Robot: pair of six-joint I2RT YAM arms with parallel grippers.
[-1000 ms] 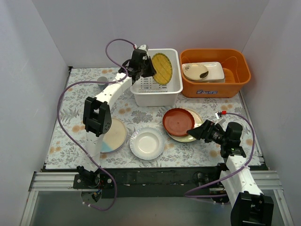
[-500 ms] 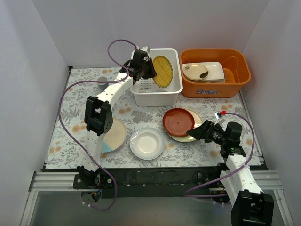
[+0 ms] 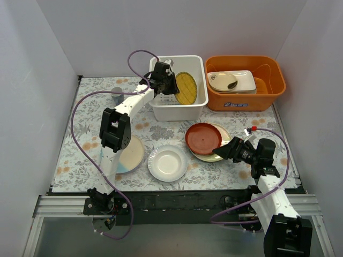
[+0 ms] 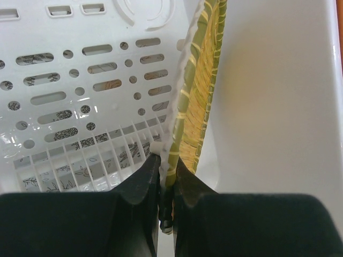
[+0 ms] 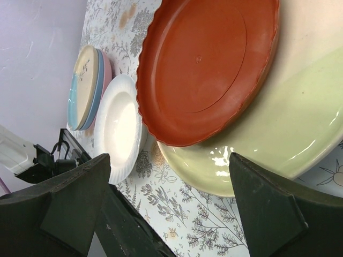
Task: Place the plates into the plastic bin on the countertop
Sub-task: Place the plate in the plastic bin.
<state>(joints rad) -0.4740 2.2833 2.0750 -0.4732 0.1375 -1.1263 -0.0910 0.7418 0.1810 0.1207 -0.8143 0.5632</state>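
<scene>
Fern-printed grey worktop (image 3: 80,115) floors a plain white-walled booth, with the white plastic bin (image 3: 177,111) at the middle of its far edge and an orange tub (image 3: 270,99) in the far right corner. Inside the bin, the left tool (image 4: 167,171) is pressed onto the rim of the woven yellow plate (image 4: 201,107), pinching it on edge so it stands nearly upright close to the bin's right wall. Whether its lower edge touches the slotted floor I cannot tell. The plate is a straw-yellow weave with a pale cord stitched along the rim; it looks thin and light, so I judge a gentle squeeze is enough.

The step in hand looks like setting it down. It would be best to lower the plate until its edge meets the floor, lean it on the wall, then part the fingers and lift straight up so it does not tip.

The right tool (image 3: 228,149) is spread wide and empty beside the red plate (image 3: 203,137), which lies on a cream plate (image 5: 278,123) just right of the worktop's middle. A white plate (image 3: 168,163) and a stack of three plates (image 3: 130,152) lie along the near edge
</scene>
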